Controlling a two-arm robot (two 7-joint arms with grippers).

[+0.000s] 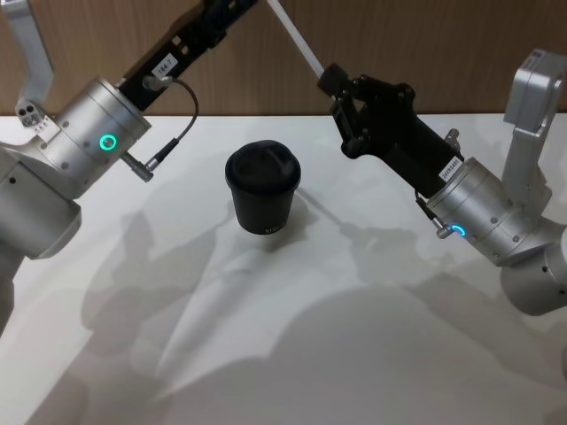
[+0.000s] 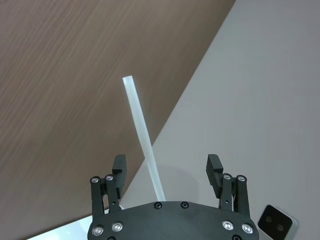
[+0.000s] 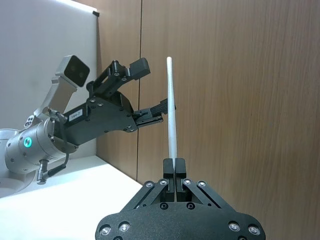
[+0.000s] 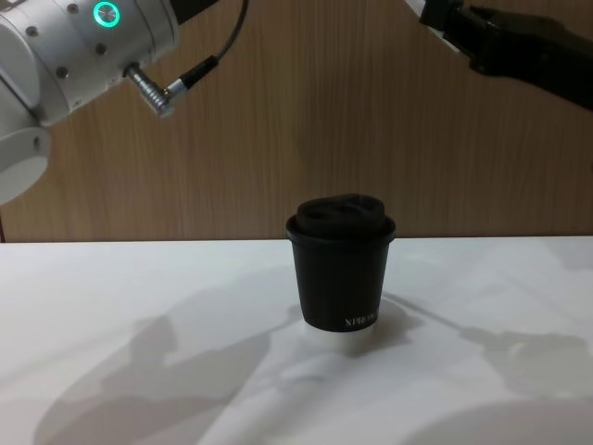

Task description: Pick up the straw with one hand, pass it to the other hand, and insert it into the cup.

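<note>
White tabletop [image 1: 283,354] bears the cup [image 1: 262,190] before wood wall [image 1: 399,53]; right pincer [image 3: 174,165] clamps the straw [image 3: 171,110], left pincer [image 2: 167,164] spread.

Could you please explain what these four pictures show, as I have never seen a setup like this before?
This is a robot with two arms, each ending in a two-fingered gripper. One picture looks down from its head, one looks across the table from its chest, and the other two come from cameras on its wrists. On the white table stands a black cup with a domed lid. The right gripper is shut on a thin white straw and holds it up in the air in front of the wooden wall. The left gripper is up beside it, its fingers open on either side of the straw without gripping it. The straw is not yet in the cup.
</note>
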